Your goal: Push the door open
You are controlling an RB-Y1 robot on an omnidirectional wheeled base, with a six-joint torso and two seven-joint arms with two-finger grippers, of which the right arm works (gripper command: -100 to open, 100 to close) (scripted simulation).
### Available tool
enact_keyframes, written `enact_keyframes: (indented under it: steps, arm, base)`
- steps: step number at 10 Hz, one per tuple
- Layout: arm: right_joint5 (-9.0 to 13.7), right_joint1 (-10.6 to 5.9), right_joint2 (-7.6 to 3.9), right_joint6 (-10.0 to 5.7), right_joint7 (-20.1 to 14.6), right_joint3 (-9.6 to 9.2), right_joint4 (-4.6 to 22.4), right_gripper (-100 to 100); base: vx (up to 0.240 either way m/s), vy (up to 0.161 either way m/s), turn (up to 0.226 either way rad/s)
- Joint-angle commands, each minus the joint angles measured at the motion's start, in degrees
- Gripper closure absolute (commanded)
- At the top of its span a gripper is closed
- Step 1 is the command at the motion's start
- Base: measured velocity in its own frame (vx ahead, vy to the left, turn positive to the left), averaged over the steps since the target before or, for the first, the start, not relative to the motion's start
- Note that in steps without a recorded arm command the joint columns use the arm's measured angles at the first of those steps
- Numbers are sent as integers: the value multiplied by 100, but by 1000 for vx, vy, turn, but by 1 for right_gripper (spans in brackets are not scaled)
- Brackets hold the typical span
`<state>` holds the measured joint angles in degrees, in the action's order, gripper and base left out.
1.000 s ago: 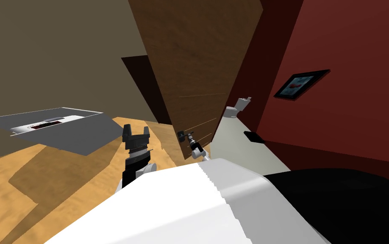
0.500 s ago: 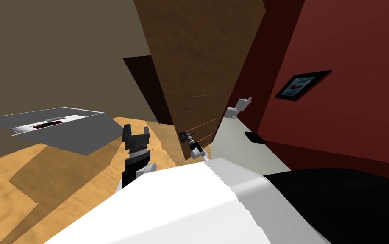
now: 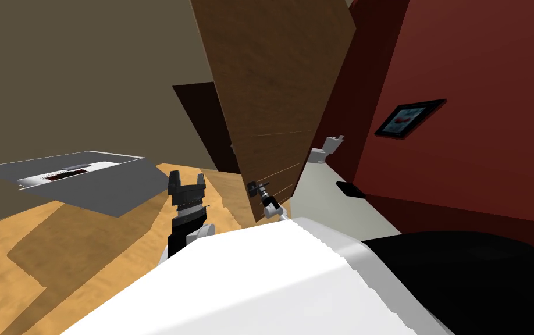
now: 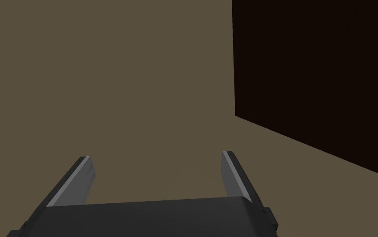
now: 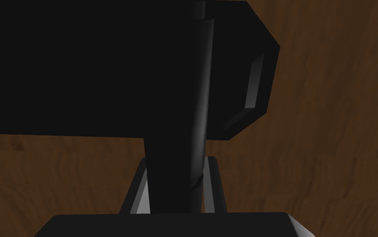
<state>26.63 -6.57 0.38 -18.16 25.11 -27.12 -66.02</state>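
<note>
Two fingers of the right tool point(image 5: 177, 162) are closed against the sides of the dark door handle point(image 5: 176, 103), which is mounted low on the brown wood-grain door point(image 3: 271, 87). The door stands ajar, with a white toilet point(image 3: 324, 150) visible past its right edge. The left tool point(image 4: 156, 156) hangs left of the door, clear of it, with its fingers spread wide and gripping nothing.

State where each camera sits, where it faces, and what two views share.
Head: on the head, steeply down at the brown door; left gripper, right gripper show.
Left wrist: on that hand, facing an olive wall; open fingers show.
Right wrist: on that hand, facing the door; fingers shut on its dark handle.
Shared: head and right wrist see door, handle.
</note>
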Motion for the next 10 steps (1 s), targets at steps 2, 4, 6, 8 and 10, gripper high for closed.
enact_keyframes:
  steps: [2,4,6,8,10]
  arm:
    - [25,-42,-168,10,28,251,-54,100]
    - [37,-58,-163,-4,38,383,-35,100]
    - [51,-79,-49,-21,52,547,-11,100]
    - [63,-96,160,-36,63,683,9,100]
    - [80,-111,-59,-46,64,754,2,100]
  base:
    - [110,160,-76]
    - [125,173,-84]
    - [175,169,-91]
    - [119,176,-98]
    - [75,95,-34]
